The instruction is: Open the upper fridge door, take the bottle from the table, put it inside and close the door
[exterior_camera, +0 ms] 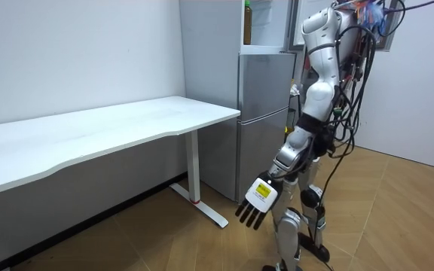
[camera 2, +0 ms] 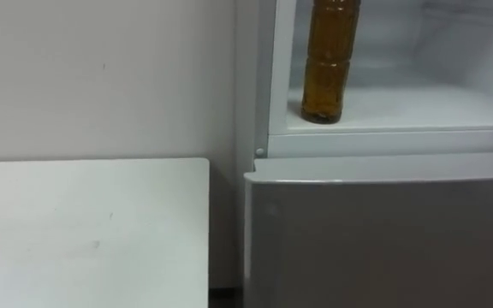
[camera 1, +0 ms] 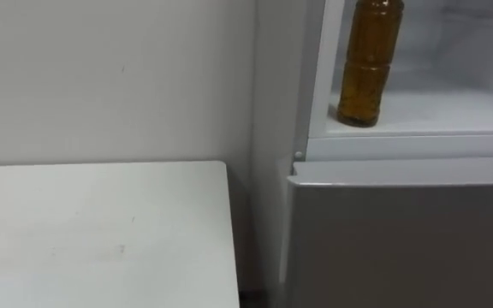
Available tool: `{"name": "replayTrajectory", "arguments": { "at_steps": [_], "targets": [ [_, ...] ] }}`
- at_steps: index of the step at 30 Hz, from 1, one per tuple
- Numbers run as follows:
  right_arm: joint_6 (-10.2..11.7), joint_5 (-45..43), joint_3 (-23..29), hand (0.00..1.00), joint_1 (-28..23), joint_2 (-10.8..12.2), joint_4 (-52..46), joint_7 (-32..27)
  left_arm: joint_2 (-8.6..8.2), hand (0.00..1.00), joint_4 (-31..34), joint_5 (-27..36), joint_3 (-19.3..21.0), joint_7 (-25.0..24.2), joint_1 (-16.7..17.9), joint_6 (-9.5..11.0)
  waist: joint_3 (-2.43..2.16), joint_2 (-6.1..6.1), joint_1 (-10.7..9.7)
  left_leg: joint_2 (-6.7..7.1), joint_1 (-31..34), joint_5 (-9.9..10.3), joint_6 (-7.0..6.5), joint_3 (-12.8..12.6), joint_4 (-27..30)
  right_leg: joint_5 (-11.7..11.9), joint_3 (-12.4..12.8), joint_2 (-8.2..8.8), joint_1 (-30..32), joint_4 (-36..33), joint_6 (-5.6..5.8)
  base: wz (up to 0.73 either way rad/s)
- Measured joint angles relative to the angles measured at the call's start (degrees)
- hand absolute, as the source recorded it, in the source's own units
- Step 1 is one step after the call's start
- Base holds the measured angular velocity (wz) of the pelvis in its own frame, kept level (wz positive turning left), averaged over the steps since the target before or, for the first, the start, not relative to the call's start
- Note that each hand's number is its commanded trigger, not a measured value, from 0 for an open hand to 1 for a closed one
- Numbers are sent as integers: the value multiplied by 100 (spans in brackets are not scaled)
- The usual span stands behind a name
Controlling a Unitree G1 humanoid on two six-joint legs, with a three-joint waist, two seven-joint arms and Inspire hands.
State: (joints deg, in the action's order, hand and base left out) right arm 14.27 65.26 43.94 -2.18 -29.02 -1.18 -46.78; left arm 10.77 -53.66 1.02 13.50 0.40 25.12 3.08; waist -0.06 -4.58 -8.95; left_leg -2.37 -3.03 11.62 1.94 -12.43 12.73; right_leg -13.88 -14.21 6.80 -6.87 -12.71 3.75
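Nearest lies the smooth white worktop (camera 1: 101, 231), flat and matte with faint scuffs, its square far-right corner ending beside the fridge. Right of it, the grey lower fridge door (camera 1: 400, 248) is closed. Above that, the upper compartment (camera 1: 452, 111) stands open, white inside. The bottle (camera 1: 369, 64), ribbed clear plastic full of amber liquid, stands upright on its floor at the left; its cap is cut off. In the room view my left hand (exterior_camera: 258, 202) hangs by my side, fingers straight, apart and holding nothing.
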Motion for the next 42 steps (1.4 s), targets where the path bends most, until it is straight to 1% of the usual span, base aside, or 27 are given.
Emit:
{"name": "replayTrajectory", "arguments": {
  "at_steps": [5, 8, 15, 19, 22, 25, 27, 29, 30, 32, 34, 35, 37, 39, 42],
  "targets": [
    [-6, -59, -6, 0, -4, 14, -69, -14, -38, 0, -41, -64, 10, -77, 11, 125, 1, 23, 11, 0, 2, -1, -1, -31, -2, -5, 33, 1, 18, -7, 0, -2],
    [-6, -45, -52, 0, -5, 20, -112, -14, -83, 0, -145, -65, 9, -114, -4, 229, 1, 23, 43, 0, -31, -1, -2, -95, -1, -6, 109, 6, 34, -34, 2, -12],
    [-7, -47, -112, 0, -9, 108, -239, -13, -103, 0, -212, -79, 7, -224, -9, 231, 3, 18, 81, -1, -25, 0, -3, -144, 2, -14, 171, 16, 102, -97, 9, -4],
    [-7, -61, -114, 0, -49, 251, -450, -14, -139, 0, -255, -211, 10, -226, -11, 231, 3, 19, 114, -1, -41, -1, -4, -147, 7, -24, 183, 17, 104, -116, 8, 0],
    [-3, -63, -115, 0, -80, 413, -670, -14, -140, 0, -406, -317, 22, -238, -40, 233, 5, 20, 156, -8, -65, -1, -4, -168, 34, -25, 226, 16, 104, -118, 6, -7],
    [23, -117, -192, 0, -152, 612, -959, -14, -142, 0, -448, -369, 25, -261, -41, 233, 9, 26, 152, -10, -66, 0, -3, -173, 45, -36, 245, 15, 116, -120, 6, -3],
    [23, -371, -253, 0, -233, 825, -1182, -14, -147, 0, -453, -377, 24, -270, -62, 244, 17, 39, 155, -10, -64, 9, -13, -173, 43, -46, 244, 15, 116, -125, 15, 0],
    [33, -503, -285, 0, -234, 939, -1291, -14, -151, 0, -453, -385, 23, -291, -75, 253, 27, 55, 157, -10, -54, 23, -25, -173, 47, -46, 250, 15, 128, -129, 15, -2],
    [109, -507, -348, 0, -234, 945, -1314, -14, -152, 0, -453, -409, 23, -317, -90, 253, 32, 68, 157, -10, -36, 32, -29, -182, 57, -45, 269, 16, 154, -137, 15, -6],
    [138, -517, -388, 0, -234, 946, -1352, -14, -152, 0, -453, -465, 22, -335, -135, 259, 37, 93, 150, -11, 5, 36, -33, -193, 71, -43, 291, 17, 207, -171, 14, -6],
    [210, -545, -446, 0, -234, 945, -1380, -13, -154, 0, -452, -473, 17, -335, -185, 308, 35, 120, 154, -21, 41, 36, -33, -237, 74, -42, 318, 18, 268, -223, 12, -9],
    [219, -641, -495, 0, -234, 945, -1382, -12, -169, 0, -450, -510, 20, -335, -207, 359, 38, 141, 167, -28, 47, 36, -33, -276, 75, -41, 351, 17, 311, -268, 10, -16],
    [219, -739, -577, 0, -234, 945, -1436, -10, -226, 0, -450, -535, 22, -335, -218, 384, 23, 183, 176, -32, 47, 36, -33, -329, 78, -41, 410, 18, 364, -325, 10, -17],
    [243, -758, -693, 0, -256, 946, -1544, -4, -301, 0, -454, -562, 21, -335, -223, 436, 38, 230, 174, -36, 39, 36, -33, -369, 76, -42, 467, 17, 399, -362, 10, -12],
    [259, -764, -798, 0, -261, 951, -1556, -2, -306, 0, -582, -552, 32, -335, -276, 482, 37, 229, 189, -37, -5, 36, -33, -396, 75, -49, 487, 21, 394, -411, 7, -4]
  ]
}}
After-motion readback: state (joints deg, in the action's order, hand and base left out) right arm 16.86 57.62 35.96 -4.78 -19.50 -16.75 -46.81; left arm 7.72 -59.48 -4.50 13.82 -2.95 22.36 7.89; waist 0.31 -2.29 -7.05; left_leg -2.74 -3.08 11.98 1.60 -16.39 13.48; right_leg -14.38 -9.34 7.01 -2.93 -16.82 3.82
